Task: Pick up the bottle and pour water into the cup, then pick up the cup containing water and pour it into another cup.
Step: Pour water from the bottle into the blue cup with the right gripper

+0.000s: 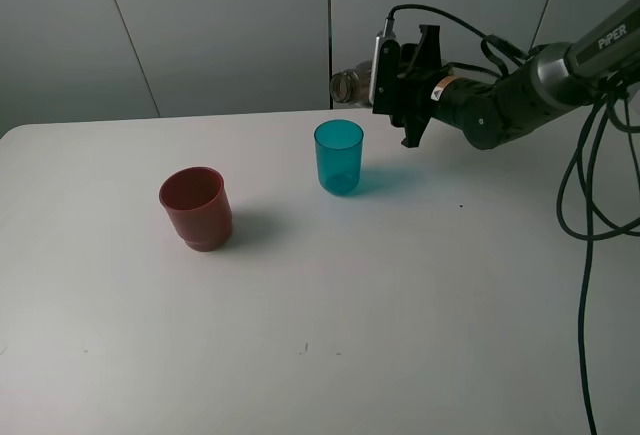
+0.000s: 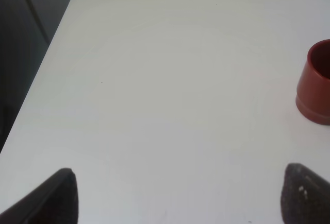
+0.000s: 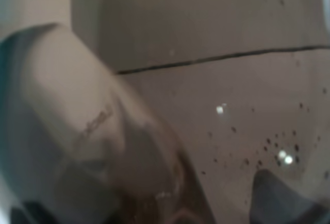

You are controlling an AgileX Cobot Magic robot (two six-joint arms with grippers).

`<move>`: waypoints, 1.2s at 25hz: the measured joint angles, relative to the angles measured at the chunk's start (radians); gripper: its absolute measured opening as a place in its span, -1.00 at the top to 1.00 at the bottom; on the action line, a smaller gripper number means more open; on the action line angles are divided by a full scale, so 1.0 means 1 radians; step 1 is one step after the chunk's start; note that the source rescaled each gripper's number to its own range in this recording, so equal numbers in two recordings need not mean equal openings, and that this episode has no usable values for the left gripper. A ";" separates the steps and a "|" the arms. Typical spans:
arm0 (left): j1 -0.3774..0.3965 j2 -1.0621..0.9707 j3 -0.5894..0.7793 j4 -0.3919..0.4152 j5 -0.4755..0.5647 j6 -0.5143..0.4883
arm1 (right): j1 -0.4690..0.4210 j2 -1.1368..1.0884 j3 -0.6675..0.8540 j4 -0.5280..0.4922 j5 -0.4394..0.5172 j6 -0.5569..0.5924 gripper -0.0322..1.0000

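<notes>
The smoky translucent bottle (image 1: pixel 351 85) is tipped on its side in the air, mouth toward the left, just above and behind the rim of the teal cup (image 1: pixel 339 155). My right gripper (image 1: pixel 389 83) is shut on the bottle's body. In the right wrist view the bottle (image 3: pixel 103 131) fills the picture, blurred, with one dark fingertip (image 3: pixel 278 198) at the edge. No stream of water shows. The red cup (image 1: pixel 195 207) stands upright left of the teal one, also at the edge of the left wrist view (image 2: pixel 315 82). My left gripper (image 2: pixel 180 198) is open over bare table.
The white table (image 1: pixel 400 305) carries only the two cups. Its left edge and rounded corner (image 2: pixel 72 2) show in the left wrist view. Black cables (image 1: pixel 590 205) hang beside the right arm. Grey wall panels stand behind the table.
</notes>
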 joint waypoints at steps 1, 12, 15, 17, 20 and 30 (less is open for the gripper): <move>0.000 0.000 0.000 0.000 0.000 0.000 | 0.000 0.000 0.000 -0.002 0.000 -0.013 0.86; 0.000 0.000 0.000 0.000 0.000 0.000 | 0.000 0.000 0.000 -0.009 0.000 -0.109 0.86; 0.000 0.000 0.000 0.000 0.000 0.000 | -0.002 0.000 0.000 -0.009 0.000 -0.125 0.86; 0.000 0.000 0.000 0.000 0.000 0.000 | -0.004 0.000 0.000 -0.009 0.000 -0.134 0.86; 0.000 0.000 0.000 0.000 0.000 0.000 | -0.014 0.000 0.000 -0.009 0.000 -0.142 0.86; 0.000 0.000 0.000 0.000 0.000 0.000 | -0.020 0.000 0.000 -0.009 0.000 -0.192 0.86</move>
